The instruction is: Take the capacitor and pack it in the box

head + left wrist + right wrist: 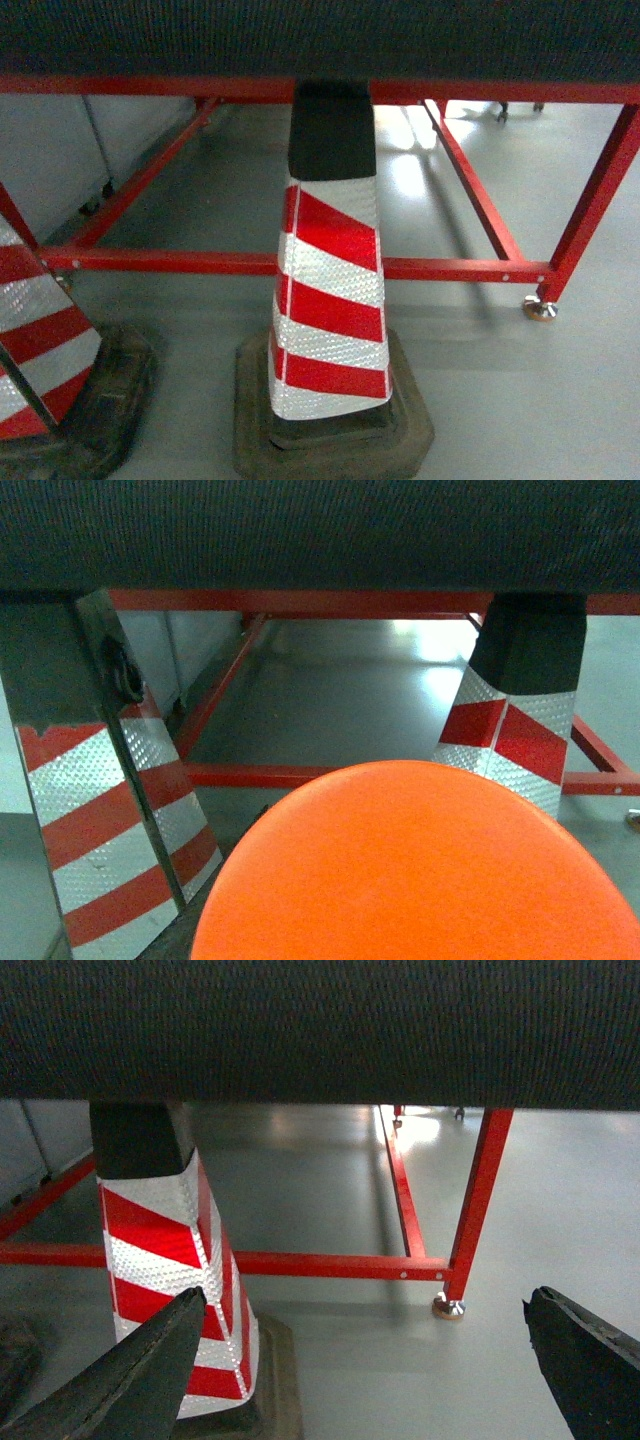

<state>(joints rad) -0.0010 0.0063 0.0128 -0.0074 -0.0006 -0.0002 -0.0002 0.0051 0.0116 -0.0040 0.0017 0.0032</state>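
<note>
Glossy grey floor (500, 400), red-framed table (480, 205) (dark top), two red/white striped cones (330, 300) w/ black bases.

**What my cameras leave hidden or cut off**

From the head camera I get no pincer at all. The tabletop (320, 40) shows only its dark underside, cut by the top edge. My right pincer (365, 1350) shows just two dark fingertips (150, 1370), spread wide, their bases running off the bottom edge. Left of it, the striped cone (165, 1260) loses its tip behind the tabletop. An orange disc (420, 870) fills the lower middle and right of my left wrist view, cropped below, so that pincer stays hidden.
</note>
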